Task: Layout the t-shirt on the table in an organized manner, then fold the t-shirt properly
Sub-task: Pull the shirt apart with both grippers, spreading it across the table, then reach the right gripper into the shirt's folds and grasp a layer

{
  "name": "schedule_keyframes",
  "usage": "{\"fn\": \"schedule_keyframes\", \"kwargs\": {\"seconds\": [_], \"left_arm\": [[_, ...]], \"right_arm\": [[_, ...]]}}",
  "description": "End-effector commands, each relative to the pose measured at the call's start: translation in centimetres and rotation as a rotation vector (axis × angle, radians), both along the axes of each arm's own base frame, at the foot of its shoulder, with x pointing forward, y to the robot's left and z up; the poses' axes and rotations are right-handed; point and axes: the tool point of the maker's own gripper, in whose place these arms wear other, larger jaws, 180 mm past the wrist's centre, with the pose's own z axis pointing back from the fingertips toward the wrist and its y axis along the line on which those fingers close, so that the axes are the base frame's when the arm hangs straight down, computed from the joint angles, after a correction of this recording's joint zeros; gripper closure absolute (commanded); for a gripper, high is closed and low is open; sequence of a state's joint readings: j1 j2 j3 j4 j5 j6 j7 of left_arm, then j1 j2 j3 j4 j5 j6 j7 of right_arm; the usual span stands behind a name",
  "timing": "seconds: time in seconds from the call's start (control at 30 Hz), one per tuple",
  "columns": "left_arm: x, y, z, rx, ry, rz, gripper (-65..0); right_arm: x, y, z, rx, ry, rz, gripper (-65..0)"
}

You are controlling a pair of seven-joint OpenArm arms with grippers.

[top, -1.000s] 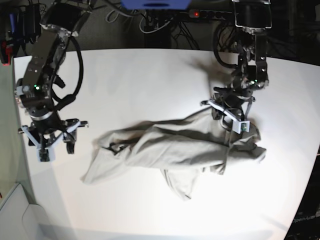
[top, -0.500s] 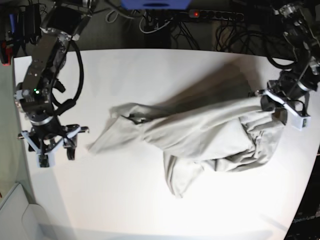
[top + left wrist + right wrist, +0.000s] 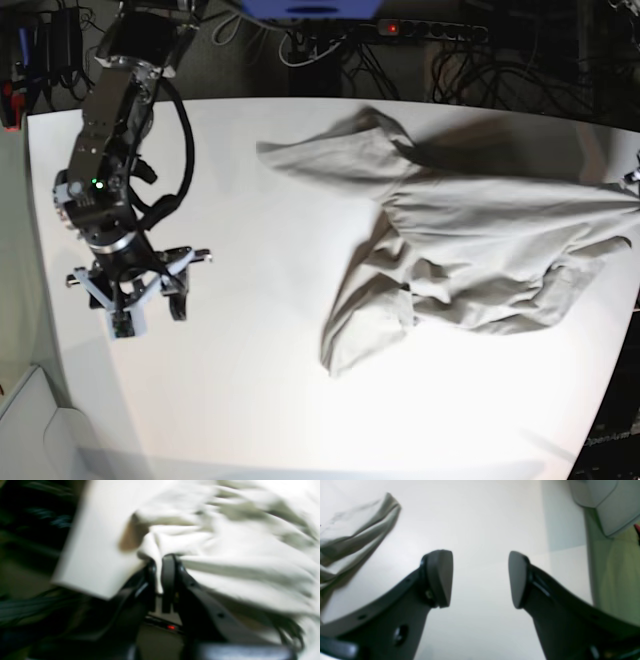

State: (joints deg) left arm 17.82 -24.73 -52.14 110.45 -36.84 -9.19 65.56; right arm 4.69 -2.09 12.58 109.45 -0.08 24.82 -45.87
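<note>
Task status: laying-out not finished, folding not begun. Nothing on the table [image 3: 250, 400] is squared up yet.

Left of the base view: my right gripper [image 3: 135, 300] hangs over bare tabletop, well apart from the cloth. In its wrist view the pads [image 3: 440, 577] stand wide with only white surface between them; a loose end of the garment shows at that view's upper-left edge, untouched. This pincer holds nothing.

Centre to right of the base view: the t-shirt [image 3: 470, 250] lies bunched and stretched toward the table's right edge. One part fans out toward the far centre, another hangs down toward the near side, and the middle is heaped in folds. Sleeves and hem I cannot sort out from here. It is not flat.

Far right: my left gripper [image 3: 161, 570] is at or past the frame's edge in the base view; only a speck shows there. Its wrist view, though blurred, shows the jaws pinched tight on a fold of the shirt, cloth running up between them and spreading away to the right. The table corner sits just beside the grip, so the held part is near the edge, I judge.

Left to do, by my reckoning: spread the body flat, free the sleeves, then fold.
</note>
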Motion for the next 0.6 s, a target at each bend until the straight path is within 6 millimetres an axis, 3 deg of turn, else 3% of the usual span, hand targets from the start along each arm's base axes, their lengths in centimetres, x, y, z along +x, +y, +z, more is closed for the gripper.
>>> {"fn": "schedule_keyframes", "kwargs": {"seconds": [0.0,0.17,0.27,0.33,0.4,0.57], "left_arm": [[1.1,0.8,1.9,0.051,-0.064,0.002,-0.3],[0.8,3.4,2.0,0.167,-0.055,0.078,-0.5],[1.0,3.3,1.4,0.17,-0.049,0.076,-0.6],[1.6,2.1,0.4,0.169,-0.016,0.024,-1.1],[1.9,1.3,-0.1,0.166,0.007,-0.008,-5.5],[1.6,0.0,-1.4,0.163,0.052,-0.059,-26.4]], "right_arm": [[0.7,0.3,1.7,0.016,-0.062,0.003,-35.9],[0.7,1.2,1.6,0.034,-0.061,0.014,-35.9],[0.7,3.0,1.5,0.038,-0.054,0.06,-35.9],[0.2,5.7,0.9,0.038,-0.04,0.135,-36.0],[-0.4,9.1,0.6,0.037,-0.029,0.231,-36.0],[-2.0,16.0,0.6,0.037,-0.026,0.425,-36.3]]}}
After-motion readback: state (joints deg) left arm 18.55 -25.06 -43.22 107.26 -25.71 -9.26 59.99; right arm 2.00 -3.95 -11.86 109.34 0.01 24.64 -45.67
